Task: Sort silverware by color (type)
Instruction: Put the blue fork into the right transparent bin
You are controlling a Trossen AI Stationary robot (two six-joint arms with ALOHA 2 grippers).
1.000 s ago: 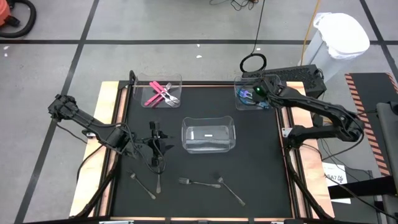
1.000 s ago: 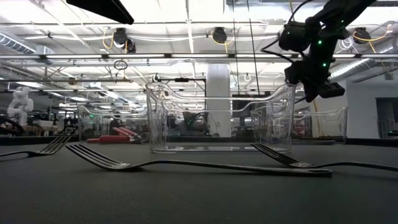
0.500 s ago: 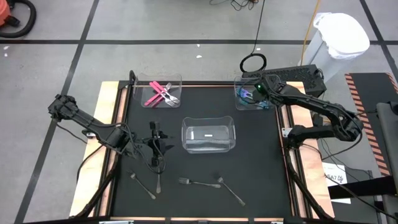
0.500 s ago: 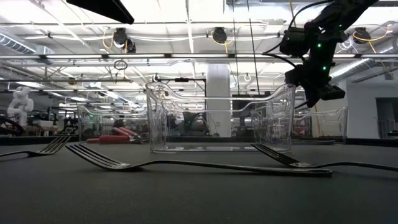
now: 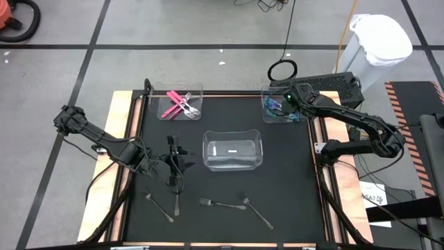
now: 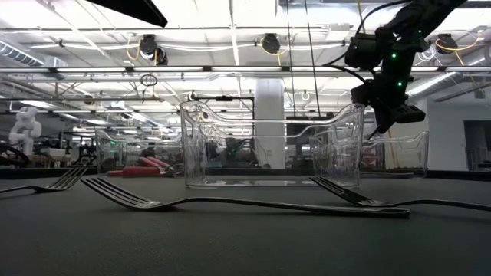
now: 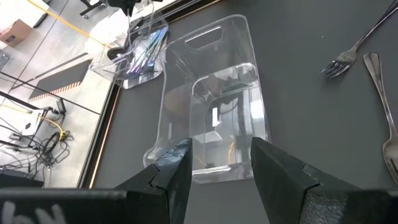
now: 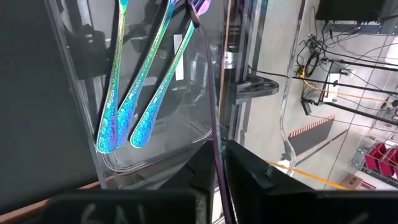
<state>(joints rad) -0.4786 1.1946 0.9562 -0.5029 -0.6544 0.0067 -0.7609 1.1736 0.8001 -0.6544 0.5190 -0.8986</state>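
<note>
- Right pincer (image 5: 286,103): held over the far-right clear bin (image 5: 275,111), its arm reaching in from the table's right edge with a bent elbow. In the right wrist view the fingers (image 8: 245,165) stand close together with a thin dark handle (image 8: 214,124) running up between them; whether they grip it or have let go cannot be told.
- Blue-teal pieces (image 8: 134,106): three iridescent handles lie side by side inside this bin.
- Left pincer (image 5: 175,161): low over the left part of the black table (image 5: 291,180), beside the centre bin, arm stretched in from the left edge. Its fingers (image 7: 171,171) are parted and hold nothing.
- Centre bin (image 5: 233,151): clear, in the middle of the table; no cutlery shows in it.
- Pink pieces (image 5: 175,104): in the far-left bin (image 5: 182,92), with a grey fork head among them.
- Grey forks and spoons (image 5: 220,204): loose on the near part of the table, four pieces, two left and two centre.
</note>
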